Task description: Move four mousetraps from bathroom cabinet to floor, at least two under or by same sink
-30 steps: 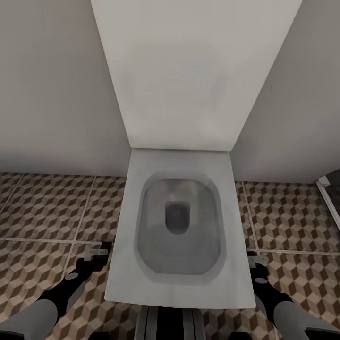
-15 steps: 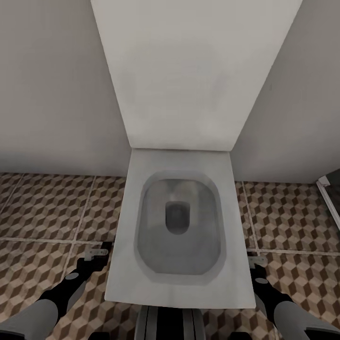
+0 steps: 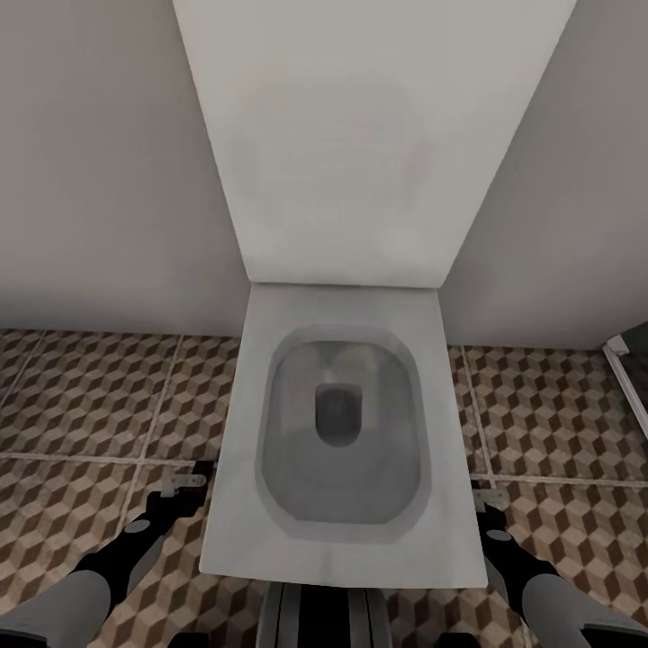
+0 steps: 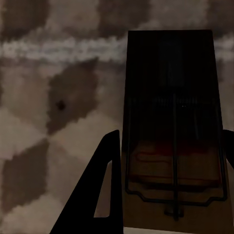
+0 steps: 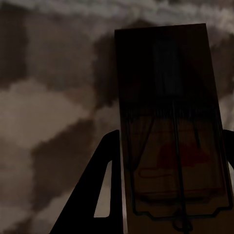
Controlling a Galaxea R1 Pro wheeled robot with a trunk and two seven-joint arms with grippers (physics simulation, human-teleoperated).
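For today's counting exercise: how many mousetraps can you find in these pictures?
2. One mousetrap sits between the left pincer's fingers; another mousetrap sits in the right pincer. Others may be out of sight.

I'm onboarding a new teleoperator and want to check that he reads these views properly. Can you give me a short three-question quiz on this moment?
1. True or false: each hand holds a mousetrap.
2. What fixture lies straight ahead in the head view? A) sink B) toilet C) bathtub
3. What is beneath both hands?

Key:
1. True: the left hand grips the left mousetrap, and the right hand grips the right mousetrap.
2. B, the toilet.
3. The bathroom floor, with its cube-patterned tiles.
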